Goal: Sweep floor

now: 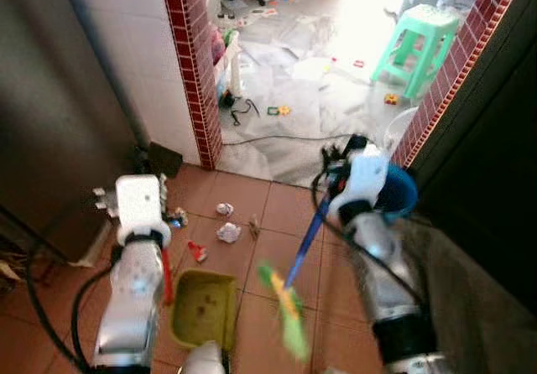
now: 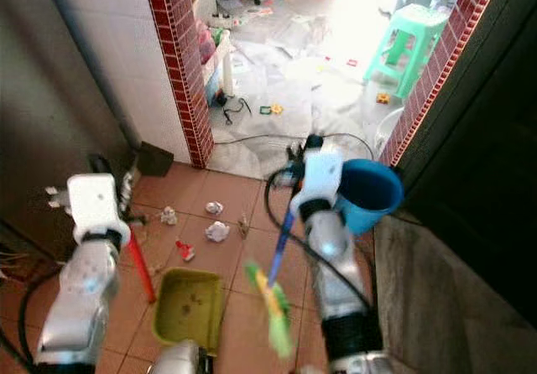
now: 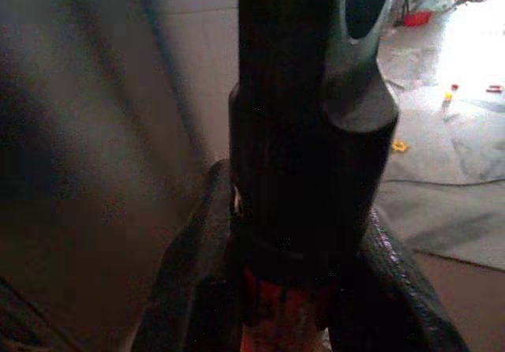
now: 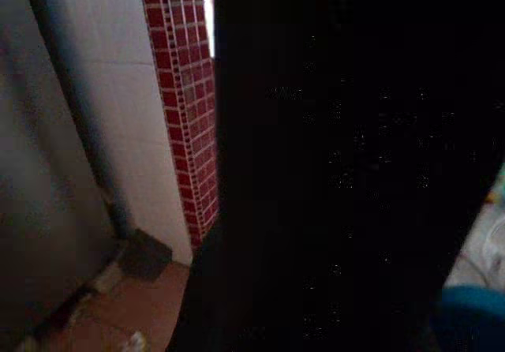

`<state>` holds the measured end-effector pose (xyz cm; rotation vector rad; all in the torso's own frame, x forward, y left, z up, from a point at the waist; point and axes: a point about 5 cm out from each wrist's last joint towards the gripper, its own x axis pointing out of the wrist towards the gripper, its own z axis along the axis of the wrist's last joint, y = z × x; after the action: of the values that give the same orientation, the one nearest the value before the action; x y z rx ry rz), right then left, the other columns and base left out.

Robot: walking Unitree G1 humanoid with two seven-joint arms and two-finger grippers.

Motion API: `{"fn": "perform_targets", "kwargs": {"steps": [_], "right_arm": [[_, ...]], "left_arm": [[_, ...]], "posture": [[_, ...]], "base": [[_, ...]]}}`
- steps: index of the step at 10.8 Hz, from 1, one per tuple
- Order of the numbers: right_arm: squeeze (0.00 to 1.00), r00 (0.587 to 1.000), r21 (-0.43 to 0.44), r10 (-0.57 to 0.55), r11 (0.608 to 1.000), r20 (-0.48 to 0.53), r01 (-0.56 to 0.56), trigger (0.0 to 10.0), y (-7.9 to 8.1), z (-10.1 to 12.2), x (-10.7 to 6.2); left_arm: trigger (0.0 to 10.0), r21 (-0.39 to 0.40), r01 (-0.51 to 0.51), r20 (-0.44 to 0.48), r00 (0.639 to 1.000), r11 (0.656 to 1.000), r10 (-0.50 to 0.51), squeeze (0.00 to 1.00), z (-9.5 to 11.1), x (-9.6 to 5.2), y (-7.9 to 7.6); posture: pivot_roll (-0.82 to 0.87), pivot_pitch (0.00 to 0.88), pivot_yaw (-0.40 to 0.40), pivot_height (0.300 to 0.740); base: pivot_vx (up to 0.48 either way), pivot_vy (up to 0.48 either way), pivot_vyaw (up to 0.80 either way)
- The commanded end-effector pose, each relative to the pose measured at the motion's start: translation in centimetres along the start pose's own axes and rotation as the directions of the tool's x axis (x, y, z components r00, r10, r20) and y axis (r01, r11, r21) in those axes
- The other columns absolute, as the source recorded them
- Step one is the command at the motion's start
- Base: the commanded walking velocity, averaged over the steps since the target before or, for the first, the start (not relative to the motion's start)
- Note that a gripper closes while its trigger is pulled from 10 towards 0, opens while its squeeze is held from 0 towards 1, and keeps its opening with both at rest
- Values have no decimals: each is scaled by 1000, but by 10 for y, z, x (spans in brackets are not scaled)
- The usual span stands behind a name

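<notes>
A yellow-green dustpan [image 1: 204, 307] rests on the terracotta tiles in front of me. Its red handle [image 1: 167, 278] rises to my left gripper [image 1: 156, 241], which is shut on it; in the left wrist view the black fingers [image 3: 197, 289] clamp the handle's black top. My right gripper [image 1: 329, 208] is shut on the blue stick of a broom [image 1: 305, 241]. The green bristles [image 1: 289, 311] hang blurred just right of the dustpan. Beyond the pan lie litter pieces: crumpled white paper [image 1: 228, 232], a smaller wad [image 1: 224, 209] and a red scrap [image 1: 196, 251].
A red brick pillar [image 1: 191, 64] stands at the left of a doorway. A blue bucket [image 1: 403, 191] sits by my right arm against a dark wall. Past the threshold are a black cable [image 1: 277, 137], scattered toys and a green stool [image 1: 424, 43].
</notes>
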<state>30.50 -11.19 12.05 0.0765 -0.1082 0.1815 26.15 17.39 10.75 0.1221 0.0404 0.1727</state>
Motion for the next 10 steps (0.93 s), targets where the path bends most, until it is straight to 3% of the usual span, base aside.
{"fn": "perform_targets", "kwargs": {"steps": [1, 2, 3, 4, 5, 6, 7, 10], "right_arm": [[0, 1000, 3, -25, 1000, 8, 25, 10000, -8, 6, 3], [0, 998, -54, -25, 998, 60, 28, 10000, -24, 25, 6], [0, 997, -63, -42, 997, 60, 46, 10000, -34, 23, 5], [0, 995, -62, -96, 994, -1, 96, 10000, -42, 10, 5], [0, 998, -43, -61, 997, 9, 61, 10000, -34, 14, 8], [0, 998, -107, 51, 993, 20, -49, 10000, -17, 15, 9], [0, 997, -106, 73, 992, 8, -71, 10000, -11, 11, 11], [0, 995, -102, 82, 992, 61, -75, 10000, -9, 26, 22]], "left_arm": [[10000, -10, -2, 29, 1000, 1000, 3, 0, 7, 2, 6], [10000, -1, 12, 112, 994, 1000, -12, 0, 27, 6, 11], [10000, -10, -19, 123, 992, 1000, 20, 0, 27, 7, 14], [10000, -5, -128, 106, 986, 992, 128, 0, 22, 5, 24], [10000, 12, -162, 133, 978, 987, 159, 0, 29, 0, 30], [10000, 10, -183, 151, 972, 983, 179, 0, 33, -6, 34], [10000, 20, -212, 125, 970, 977, 208, 0, 25, -6, 33], [10000, -30, -218, 154, 963, 976, 220, 0, 36, 7, 26]], "posture": [[-22, 0, 41, 740], [-10, 0, 37, 740], [-12, 0, 40, 740], [11, 0, -4, 740], [18, 5, -22, 740], [21, 19, -42, 740], [23, 0, -59, 740], [-7, 2, -42, 740]], "base": [[0, 0, 0], [0, 0, 0], [0, 0, 0], [0, 0, 0], [0, 0, 0], [0, 0, 0], [0, 0, 750], [0, 0, 740]]}}
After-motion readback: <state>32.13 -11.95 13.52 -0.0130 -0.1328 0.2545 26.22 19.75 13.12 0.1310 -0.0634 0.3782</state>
